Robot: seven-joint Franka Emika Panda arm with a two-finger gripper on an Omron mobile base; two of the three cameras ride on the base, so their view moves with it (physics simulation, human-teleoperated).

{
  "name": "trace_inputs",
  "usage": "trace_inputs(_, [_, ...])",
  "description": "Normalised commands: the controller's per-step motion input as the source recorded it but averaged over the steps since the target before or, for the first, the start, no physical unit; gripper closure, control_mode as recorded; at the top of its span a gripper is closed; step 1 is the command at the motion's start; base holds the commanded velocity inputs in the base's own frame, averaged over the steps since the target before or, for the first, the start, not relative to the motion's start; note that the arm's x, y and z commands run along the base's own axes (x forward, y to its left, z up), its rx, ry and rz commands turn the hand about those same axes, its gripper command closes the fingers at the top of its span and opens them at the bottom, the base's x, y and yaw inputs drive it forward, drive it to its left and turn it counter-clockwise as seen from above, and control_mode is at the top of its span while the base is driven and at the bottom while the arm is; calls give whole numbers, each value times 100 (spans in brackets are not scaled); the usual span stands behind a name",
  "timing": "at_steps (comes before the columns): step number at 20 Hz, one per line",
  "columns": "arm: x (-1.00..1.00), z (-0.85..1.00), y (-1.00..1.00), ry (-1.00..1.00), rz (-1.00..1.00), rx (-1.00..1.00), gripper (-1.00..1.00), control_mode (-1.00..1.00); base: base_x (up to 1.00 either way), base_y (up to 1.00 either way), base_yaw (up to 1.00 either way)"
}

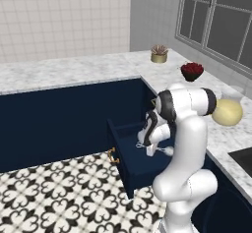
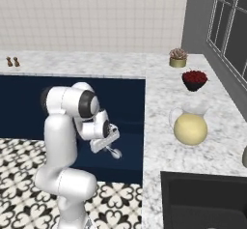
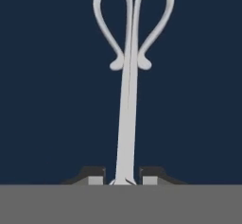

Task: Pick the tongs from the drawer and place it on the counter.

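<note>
Inside the open drawer: the gripper is held low over the navy floor, closed on the tongs.
Edges: the drawer is pulled out from the navy cabinets over the patterned floor tiles; its front panel carries a small brass handle. The white edge of the counter runs above and beside it.
Open room: plain navy surface is seen on every side of the tongs in the hand view.
Fingers: the two dark fingertips are drawn in close on the narrow stem of the tongs, one on each side.
Tongs: thin, silvery-white metal; two arms lie pressed together along the stem and spread at the far end into two rounded loops with curled tips.
Arm: the white arm is bent sharply at the elbow, with the hand pointed down into the drawer.
Counter: white marble with grey veining, L-shaped. A small potted plant, a dark bowl of red fruit and a yellow jug are set on it, well apart from the drawer; a black sink is sunk in it.
</note>
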Motion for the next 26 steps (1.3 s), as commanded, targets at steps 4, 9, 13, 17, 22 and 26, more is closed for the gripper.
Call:
trace_inputs(4, [-46,100,21,-2,10,-1,100,-100,0,0,0])
trace_inputs(9, [-30,100,11,-6,5,0,100,-100,0,0,0])
trace_inputs(13, [-40,100,-18,1,0,0,100,-100,0,0,0])
trace_inputs(17, [-45,100,-56,18,-4,-7,100,-100,0,0,0])
trace_inputs(22, [8,87,-100,21,-10,-6,100,-100,0,0,0])
trace_inputs(26, [31,21,-100,6,-6,3,100,-100,0,0,0])
